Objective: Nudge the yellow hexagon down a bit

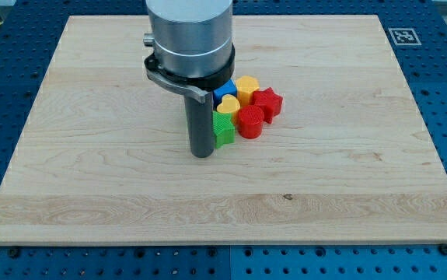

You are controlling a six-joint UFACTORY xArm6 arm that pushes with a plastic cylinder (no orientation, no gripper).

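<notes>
My tip (202,153) touches the green block (223,129); the yellow hexagon (246,85) sits beyond it (tightly packed), so pushing risks dragging neighbours. This rod end effector cannot grip.

My tip (202,154) touches the green block (223,129) (yellow hexagon (246,86) sits behind the cluster).

The bench (91,155) is pale wood with fine grain, framed by blue. Beside the dark tool (201,154) cluster a yellow hexagon (247,85), red star (268,103), red block (250,120), green block (223,129), yellow heart (228,104) and blue block (225,89).
</notes>
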